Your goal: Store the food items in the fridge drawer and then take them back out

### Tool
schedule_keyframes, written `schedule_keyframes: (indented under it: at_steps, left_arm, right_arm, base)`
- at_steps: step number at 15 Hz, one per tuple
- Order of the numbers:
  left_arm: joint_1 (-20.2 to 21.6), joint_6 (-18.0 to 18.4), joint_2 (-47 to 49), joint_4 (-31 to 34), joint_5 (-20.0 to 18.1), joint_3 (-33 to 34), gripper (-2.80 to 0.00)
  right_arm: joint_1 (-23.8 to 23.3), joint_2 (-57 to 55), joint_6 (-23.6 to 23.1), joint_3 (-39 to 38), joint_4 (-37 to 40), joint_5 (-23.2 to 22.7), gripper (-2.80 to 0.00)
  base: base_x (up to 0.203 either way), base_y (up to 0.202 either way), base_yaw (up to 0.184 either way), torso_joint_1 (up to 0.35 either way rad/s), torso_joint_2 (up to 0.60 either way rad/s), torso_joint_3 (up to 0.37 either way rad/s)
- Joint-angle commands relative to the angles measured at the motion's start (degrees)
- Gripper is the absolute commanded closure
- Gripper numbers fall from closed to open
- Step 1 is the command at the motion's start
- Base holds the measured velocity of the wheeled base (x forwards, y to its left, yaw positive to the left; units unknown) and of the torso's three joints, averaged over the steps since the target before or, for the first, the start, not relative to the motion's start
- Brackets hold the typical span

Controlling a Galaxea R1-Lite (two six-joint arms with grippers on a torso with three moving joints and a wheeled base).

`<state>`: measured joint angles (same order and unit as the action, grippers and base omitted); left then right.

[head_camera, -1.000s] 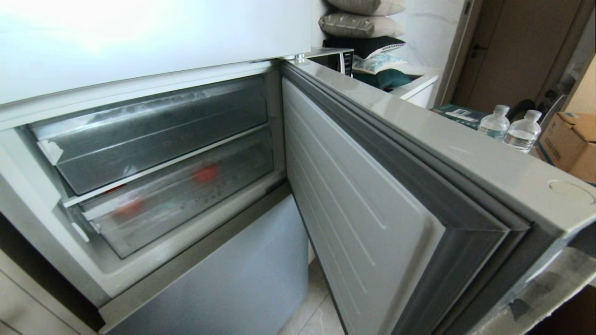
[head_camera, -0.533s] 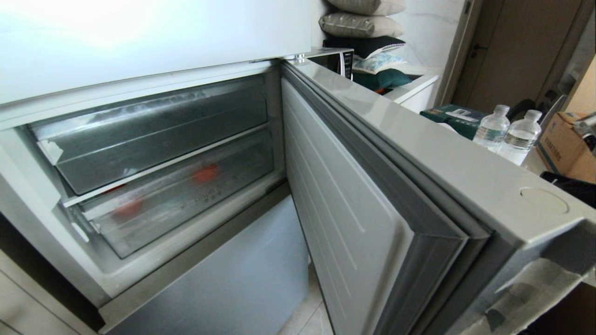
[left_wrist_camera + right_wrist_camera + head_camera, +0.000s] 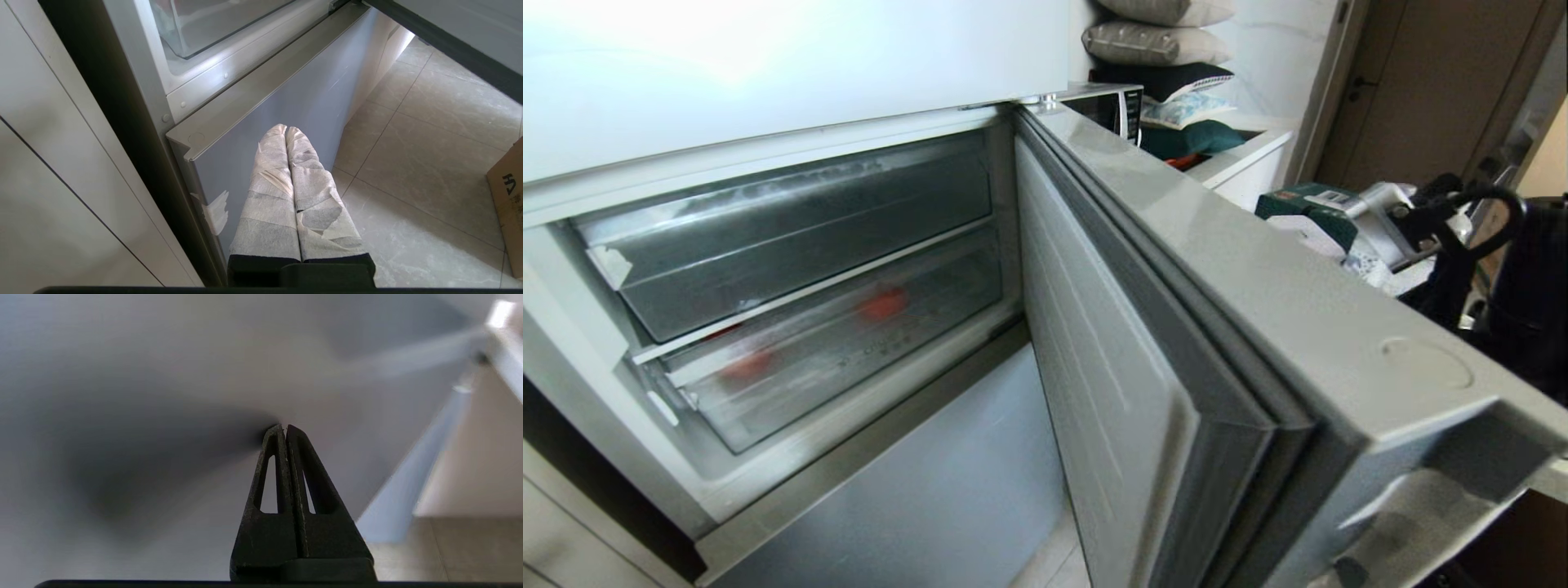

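The fridge drawer [image 3: 833, 359] is the lower clear bin in the open compartment, pushed in. Two food items show through its frosted front as reddish blurs, one towards the right [image 3: 884, 304] and one at the left [image 3: 745, 365]; which is which I cannot tell. The fridge door [image 3: 1258, 278] stands partly open. My right arm [image 3: 1462, 229] reaches behind it. The right gripper [image 3: 284, 426] is shut and holds nothing, its tips against the door's plain outer face. My left gripper [image 3: 285, 128], with tape-wrapped fingers, is shut and hangs low before the grey-blue lower panel [image 3: 286, 102].
Another clear bin [image 3: 792, 229] sits above the drawer. White cabinet fronts [image 3: 61, 163] flank the fridge on the left. Beyond the door are stacked pillows [image 3: 1160, 41], a microwave [image 3: 1112, 102] and a green box [image 3: 1307, 204]. A cardboard box [image 3: 506, 204] stands on the tiled floor.
The door has swung leftward, toward the fridge body. My right arm has come into the head view behind it, covering the water bottles and cardboard box seen earlier.
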<state>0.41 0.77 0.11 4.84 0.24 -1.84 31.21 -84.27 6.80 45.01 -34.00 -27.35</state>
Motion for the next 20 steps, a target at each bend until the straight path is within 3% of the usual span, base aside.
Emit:
schedule_keyframes:
  at_steps: [1,6,11,20]
  left_arm:
    - [0.0,0.0,0.0,0.0,0.0,0.0,0.0]
    - [0.0,0.0,0.0,0.0,0.0,0.0,0.0]
    - [0.0,0.0,0.0,0.0,0.0,0.0,0.0]
    - [0.0,0.0,0.0,0.0,0.0,0.0,0.0]
  right_arm:
    - [1.9,-4.3,0.0,1.8,-0.7,-0.2,0.0]
    - [5.4,-16.0,-0.8,12.6,-2.0,-0.2,0.0]
    - [7.8,-31.4,-0.8,25.1,-13.4,-0.3,0.0]
    - [13.0,-53.4,-1.2,51.3,-19.5,0.4,0.0]
  base:
    - [0.0,0.0,0.0,0.0,0.0,0.0]
    - [0.0,0.0,0.0,0.0,0.0,0.0]
    - [0.0,0.0,0.0,0.0,0.0,0.0]
    - [0.0,0.0,0.0,0.0,0.0,0.0]
